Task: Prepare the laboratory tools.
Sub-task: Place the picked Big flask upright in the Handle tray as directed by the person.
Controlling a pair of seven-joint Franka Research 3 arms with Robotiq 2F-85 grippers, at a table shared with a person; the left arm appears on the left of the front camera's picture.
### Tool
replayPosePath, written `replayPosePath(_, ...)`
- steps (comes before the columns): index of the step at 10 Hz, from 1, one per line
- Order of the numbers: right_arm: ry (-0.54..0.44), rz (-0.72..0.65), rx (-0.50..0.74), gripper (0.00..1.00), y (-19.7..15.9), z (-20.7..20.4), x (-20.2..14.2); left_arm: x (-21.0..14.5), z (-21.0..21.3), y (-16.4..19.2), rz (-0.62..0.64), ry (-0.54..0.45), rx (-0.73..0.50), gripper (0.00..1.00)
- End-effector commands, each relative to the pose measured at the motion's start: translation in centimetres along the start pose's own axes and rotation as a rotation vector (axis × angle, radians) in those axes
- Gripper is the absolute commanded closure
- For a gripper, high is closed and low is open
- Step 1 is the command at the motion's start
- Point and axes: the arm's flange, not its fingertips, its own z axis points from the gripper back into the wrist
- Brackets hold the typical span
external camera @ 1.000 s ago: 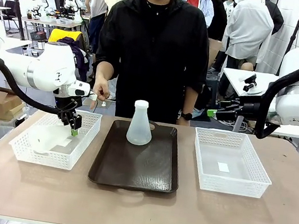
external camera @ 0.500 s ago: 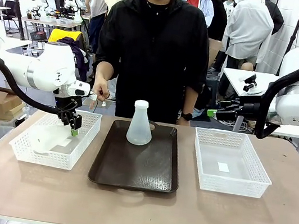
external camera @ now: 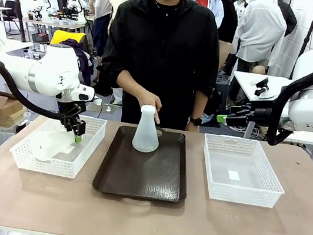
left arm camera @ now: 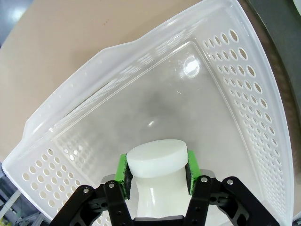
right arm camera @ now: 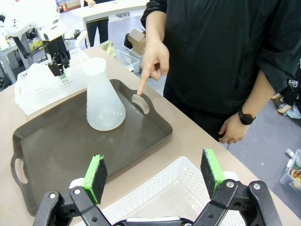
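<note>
Gripping flask neck in left basket, left fingers clamped

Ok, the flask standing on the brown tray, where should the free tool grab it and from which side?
Grip the flask by its narrow neck, just under the rim. It stands upright and the base flares too wide for the pads. Bring the open right tool in level from the robot's right, probably; the person's hand is close behind the neck on the far side.

Bright, even overhead lighting; soft shadows; glare spot on basket floor beyond the left gripper; wide-angle edge distortion.
</note>
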Motion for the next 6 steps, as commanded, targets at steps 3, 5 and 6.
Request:
replayPosePath(3, 0.012, -0.004, 0.000, 0.00, -0.06, -0.01, 0.10, 0.06, -0.03, 0.07, -0.005, 0.000, 0.005, 1.00)
replayPosePath(5, 0.012, -0.004, 0.000, 0.00, -0.06, -0.01, 0.10, 0.06, -0.03, 0.07, -0.005, 0.000, 0.005, 1.00)
replayPosePath(6, 0.012, -0.004, 0.000, 0.00, -0.06, -0.01, 0.10, 0.06, -0.03, 0.07, -0.005, 0.000, 0.005, 1.00)
